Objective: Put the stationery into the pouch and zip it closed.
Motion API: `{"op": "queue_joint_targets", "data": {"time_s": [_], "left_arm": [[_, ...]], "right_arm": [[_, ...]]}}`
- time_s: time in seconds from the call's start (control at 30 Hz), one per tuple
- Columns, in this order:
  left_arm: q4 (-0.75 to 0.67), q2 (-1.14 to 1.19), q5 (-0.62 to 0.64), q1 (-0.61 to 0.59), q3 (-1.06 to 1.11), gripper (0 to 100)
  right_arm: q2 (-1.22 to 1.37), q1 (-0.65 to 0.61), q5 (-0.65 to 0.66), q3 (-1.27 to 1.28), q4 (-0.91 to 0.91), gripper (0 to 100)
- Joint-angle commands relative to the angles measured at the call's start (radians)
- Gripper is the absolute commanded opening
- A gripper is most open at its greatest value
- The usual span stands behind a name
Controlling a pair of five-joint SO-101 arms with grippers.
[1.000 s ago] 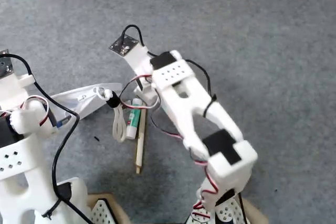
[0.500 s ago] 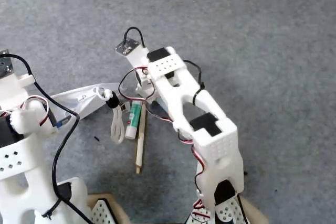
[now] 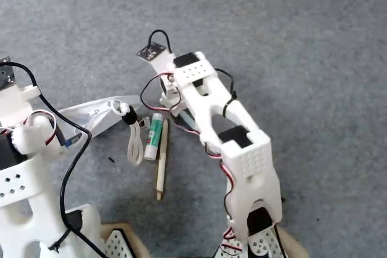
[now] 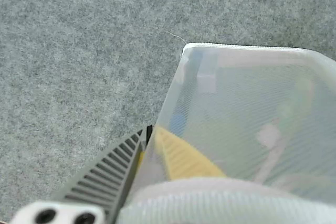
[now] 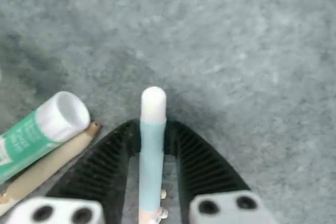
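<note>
While the right gripper (image 5: 153, 129) is closed narrowly on a pale blue pen (image 5: 151, 156), whose white tip points out past the jaws, the step in hand appears to be carrying one item of stationery to the pouch (image 3: 91, 118). That pouch, of translucent mesh, lies on the grey table (image 3: 314, 58) beside the left arm. The left gripper (image 4: 149, 135) pinches its wall near a corner, with one dark finger outside and a yellow one seen through the mesh. A green glue stick (image 3: 156, 132) and a wooden pencil (image 3: 161, 167) lie side by side on the table just beside the held pen, not yet packed. A white strap (image 3: 134, 146) lies between them and the pouch. The next move, as judged, is to bring the pen to the pouch mouth, lined up lengthwise with the opening, before release. Whether the mouth gapes wide enough cannot be told.
</note>
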Motion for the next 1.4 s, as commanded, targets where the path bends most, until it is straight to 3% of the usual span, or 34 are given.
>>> {"op": "queue_joint_targets", "data": {"time_s": [0.0, 0.3, 0.83, 1.1, 1.37], "left_arm": [[-0.005, 0.014, 0.000, -0.015, 0.047, 3], [-0.011, 0.014, 0.000, -0.015, 0.077, 3], [-0.009, 0.014, 0.000, -0.008, 0.076, 3], [-0.009, 0.014, 0.000, -0.008, 0.076, 3], [-0.008, 0.014, 0.000, -0.005, 0.070, 3]], "right_arm": [[0.001, 0.035, 0.000, -0.036, 0.008, 1.5], [-0.093, 0.037, 0.000, -0.059, 0.061, 1.2], [-0.395, 0.029, -0.008, -0.341, 0.212, 1.2], [-0.499, -0.055, -0.011, -0.438, 0.213, 1.2], [-0.628, -0.187, -0.129, -0.504, 0.169, 1.2]]}}
